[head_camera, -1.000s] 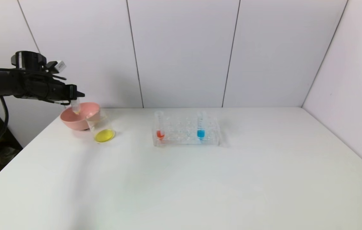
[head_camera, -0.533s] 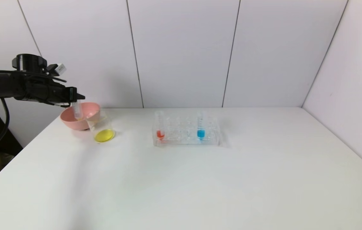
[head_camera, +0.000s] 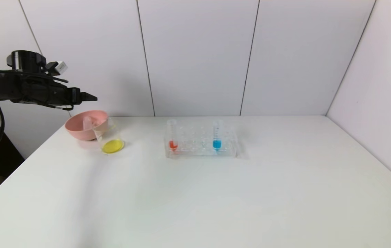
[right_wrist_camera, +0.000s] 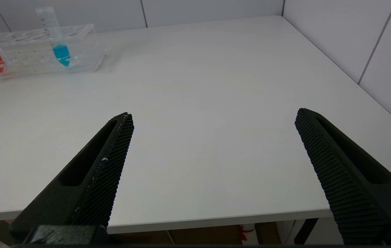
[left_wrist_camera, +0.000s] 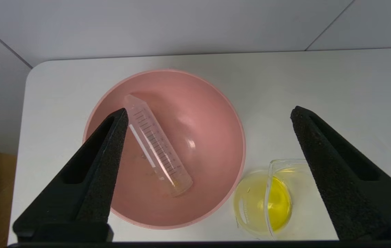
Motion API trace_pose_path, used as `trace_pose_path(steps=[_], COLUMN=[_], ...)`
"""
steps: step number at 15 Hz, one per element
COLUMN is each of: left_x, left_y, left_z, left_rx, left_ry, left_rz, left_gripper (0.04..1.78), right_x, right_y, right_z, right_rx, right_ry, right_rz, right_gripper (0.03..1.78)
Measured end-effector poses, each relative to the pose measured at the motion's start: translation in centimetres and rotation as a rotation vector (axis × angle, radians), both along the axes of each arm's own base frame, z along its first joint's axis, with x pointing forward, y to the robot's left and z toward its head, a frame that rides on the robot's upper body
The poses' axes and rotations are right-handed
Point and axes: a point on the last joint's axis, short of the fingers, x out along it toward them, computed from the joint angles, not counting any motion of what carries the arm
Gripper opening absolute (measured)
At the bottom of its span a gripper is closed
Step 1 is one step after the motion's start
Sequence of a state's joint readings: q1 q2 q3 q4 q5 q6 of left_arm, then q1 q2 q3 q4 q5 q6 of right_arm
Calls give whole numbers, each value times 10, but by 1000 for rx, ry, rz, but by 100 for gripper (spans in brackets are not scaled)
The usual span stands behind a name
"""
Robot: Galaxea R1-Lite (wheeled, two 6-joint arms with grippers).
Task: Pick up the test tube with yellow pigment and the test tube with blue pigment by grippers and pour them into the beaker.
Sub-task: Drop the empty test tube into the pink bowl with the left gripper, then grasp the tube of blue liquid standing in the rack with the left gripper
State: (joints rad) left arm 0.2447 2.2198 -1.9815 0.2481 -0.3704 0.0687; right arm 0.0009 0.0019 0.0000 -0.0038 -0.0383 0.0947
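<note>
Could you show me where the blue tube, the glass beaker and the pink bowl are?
test tube with blue pigment (head_camera: 217, 144): head view, on its blue liquid.
beaker (left_wrist_camera: 262, 199): left wrist view, on the yellow liquid inside.
pink bowl (left_wrist_camera: 212, 137): left wrist view, on its bare inner wall.

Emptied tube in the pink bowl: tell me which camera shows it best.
The left wrist view: the tube lies in full, tilted inside the bowl, markings readable. The head view shows only its top above the rim. The right wrist view misses it.
</note>
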Motion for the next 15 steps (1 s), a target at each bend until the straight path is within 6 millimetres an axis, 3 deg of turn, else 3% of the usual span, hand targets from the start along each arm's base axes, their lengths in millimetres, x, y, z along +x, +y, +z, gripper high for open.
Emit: trace_pose_path(steps=[3,7,11,15], left_x=[-14,-47,-98,-166], left_y=[-3,-23,-69,-123], left_z=[28,84,135,142], left_rx=[39,84,124,81], left_ry=[-60,-183,-291,-275], left_rz=[37,61,102,100], left_gripper=[178,178,178,178], right_x=[0,0,0,0], right_y=[0,0,0,0], right_z=[0,0,0,0], right_rx=[0,0,0,0], right_ry=[0,0,0,0], right_rz=[0,0,0,0], right_gripper=[171,171,171,171])
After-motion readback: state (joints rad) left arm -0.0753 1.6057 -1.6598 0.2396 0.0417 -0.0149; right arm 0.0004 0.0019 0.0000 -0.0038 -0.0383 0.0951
